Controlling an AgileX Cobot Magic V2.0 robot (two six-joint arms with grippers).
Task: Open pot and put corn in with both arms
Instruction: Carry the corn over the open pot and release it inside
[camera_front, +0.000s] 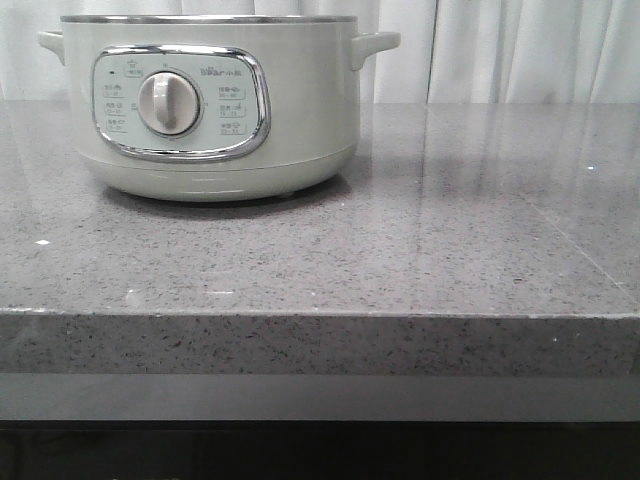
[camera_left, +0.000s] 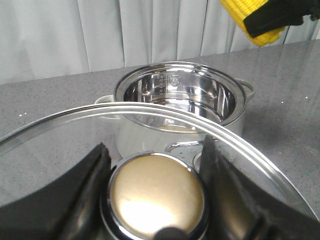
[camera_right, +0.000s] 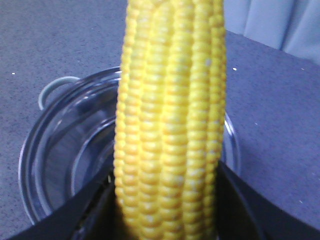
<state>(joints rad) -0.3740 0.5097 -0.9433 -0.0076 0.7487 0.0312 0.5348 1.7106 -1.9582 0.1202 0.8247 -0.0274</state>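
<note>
The pot (camera_front: 210, 110) stands at the back left of the counter, its dial facing me. The left wrist view shows the pot (camera_left: 180, 100) open, with a bare steel inside. My left gripper (camera_left: 155, 146) is shut on the brass-coloured knob (camera_left: 156, 195) of the glass lid (camera_left: 60, 117), which it holds off the pot on the near side. My right gripper (camera_right: 166, 172) is shut on the corn (camera_right: 170, 125), a yellow cob held lengthwise above the open pot (camera_right: 65, 150). In the left wrist view the corn (camera_left: 240, 12) hangs high over the pot's right side, clamped by black fingers (camera_left: 275, 17). Neither gripper shows in the front view.
The pot sits on a grey speckled stone counter (camera_front: 450, 220) whose front edge (camera_front: 320, 315) runs across the front view. A pale curtain (camera_front: 500, 50) hangs behind the counter.
</note>
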